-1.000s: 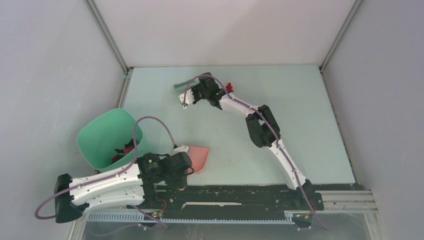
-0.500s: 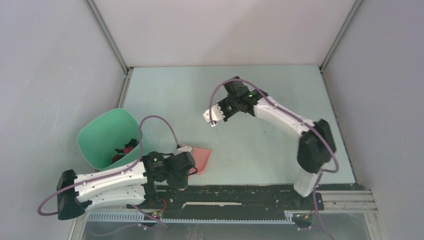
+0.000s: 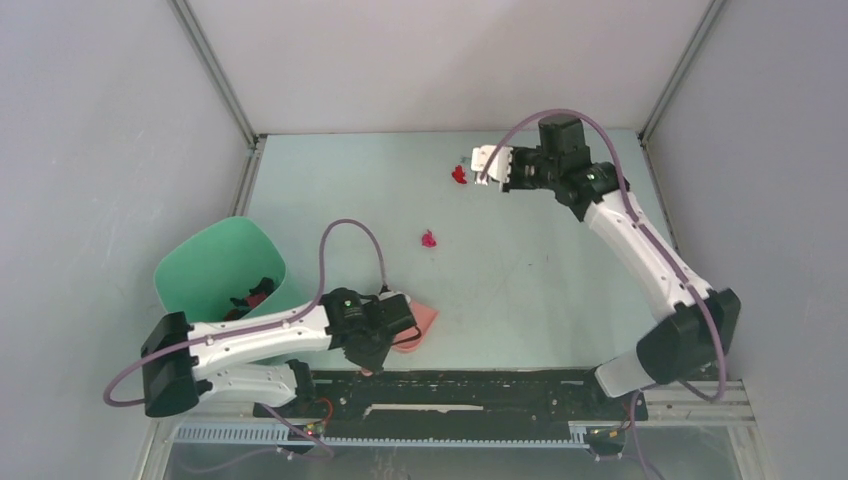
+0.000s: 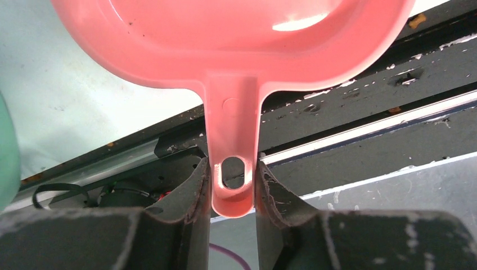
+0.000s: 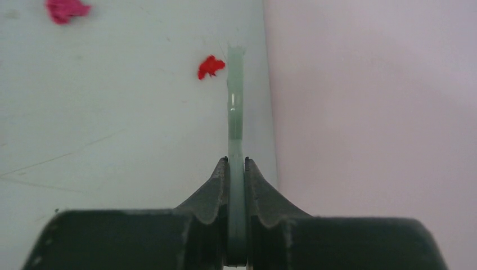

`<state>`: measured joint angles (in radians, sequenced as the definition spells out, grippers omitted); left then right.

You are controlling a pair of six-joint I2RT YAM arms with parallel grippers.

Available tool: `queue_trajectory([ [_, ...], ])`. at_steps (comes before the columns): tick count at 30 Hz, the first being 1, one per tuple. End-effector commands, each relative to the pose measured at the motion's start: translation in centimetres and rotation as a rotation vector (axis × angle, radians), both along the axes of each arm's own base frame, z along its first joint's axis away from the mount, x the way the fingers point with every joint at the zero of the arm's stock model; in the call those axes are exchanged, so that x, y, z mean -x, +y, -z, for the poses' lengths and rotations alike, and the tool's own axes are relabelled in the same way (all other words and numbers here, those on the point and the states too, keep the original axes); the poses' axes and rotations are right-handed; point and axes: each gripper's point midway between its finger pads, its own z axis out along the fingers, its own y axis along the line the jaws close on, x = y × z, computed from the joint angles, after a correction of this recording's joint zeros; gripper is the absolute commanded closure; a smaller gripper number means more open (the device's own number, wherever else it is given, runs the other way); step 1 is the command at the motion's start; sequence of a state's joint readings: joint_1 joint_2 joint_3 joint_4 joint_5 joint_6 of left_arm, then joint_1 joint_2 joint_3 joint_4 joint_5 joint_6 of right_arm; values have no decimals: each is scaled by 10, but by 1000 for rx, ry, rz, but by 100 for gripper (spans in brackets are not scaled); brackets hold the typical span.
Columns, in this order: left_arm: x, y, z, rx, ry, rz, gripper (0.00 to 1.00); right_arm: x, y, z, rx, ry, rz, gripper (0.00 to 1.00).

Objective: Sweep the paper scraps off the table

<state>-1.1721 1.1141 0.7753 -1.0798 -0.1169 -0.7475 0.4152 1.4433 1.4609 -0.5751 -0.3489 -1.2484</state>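
Note:
A red paper scrap [image 3: 459, 174] lies near the back of the pale green table [image 3: 560, 270]. A magenta scrap [image 3: 429, 239] lies near the middle. My right gripper [image 3: 488, 166] hovers just right of the red scrap, shut on the thin green brush [image 5: 235, 112], which shows edge-on in the right wrist view with the red scrap [image 5: 210, 66] just left of its tip and the magenta one [image 5: 66, 9] farther off. My left gripper [image 4: 232, 180] is shut on the handle of the pink dustpan [image 4: 253, 34], which sits near the table's front edge [image 3: 418, 322].
A green round bin [image 3: 215, 270] with several dark and red scraps inside stands at the front left. A black rail [image 3: 480, 385] runs along the near edge. Grey walls enclose the table on three sides, the back wall close behind the right gripper.
My right arm has swung with the brush from the back left, through the middle, to the back right. The magenta scrap now lies mid-table. My left arm has turned the dustpan slightly.

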Motion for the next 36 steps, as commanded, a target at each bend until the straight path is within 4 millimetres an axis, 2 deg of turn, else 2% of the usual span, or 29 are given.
queue_trajectory([
  [1,-4,-9,-8,-42,12,77,100,-59,1,1,-64,33,193,100],
  [5,-4,-19,-2,-72,65,43,100,-108,14,14,-89,113,327,100],
  [9,-3,-35,5,-11,104,-16,100,-158,24,43,-29,95,416,100],
  [10,-2,-39,8,14,113,-35,100,-166,27,56,-3,99,416,100],
  [12,2,-48,9,67,149,-54,100,-182,29,64,25,76,442,100],
  [15,-5,-51,6,77,144,-65,100,-196,38,84,45,79,452,100],
  [18,-14,-52,5,64,146,-52,100,-197,49,109,105,82,437,100],
  [21,-30,-54,13,40,131,-58,100,-187,62,128,129,108,414,100],
  [23,-36,-59,19,36,127,-65,100,-177,68,134,128,131,400,100],
  [26,-42,-68,24,58,109,-77,98,-164,73,128,105,145,385,100],
  [28,-46,-70,25,77,86,-82,91,-159,74,128,100,147,383,100],
  [30,-53,-68,26,81,36,-88,79,-158,73,127,86,155,393,100],
  [32,-58,-64,26,82,-5,-93,71,-158,72,127,76,164,404,100],
  [36,-61,-62,25,117,-80,-86,60,-159,67,122,41,182,426,100],
])
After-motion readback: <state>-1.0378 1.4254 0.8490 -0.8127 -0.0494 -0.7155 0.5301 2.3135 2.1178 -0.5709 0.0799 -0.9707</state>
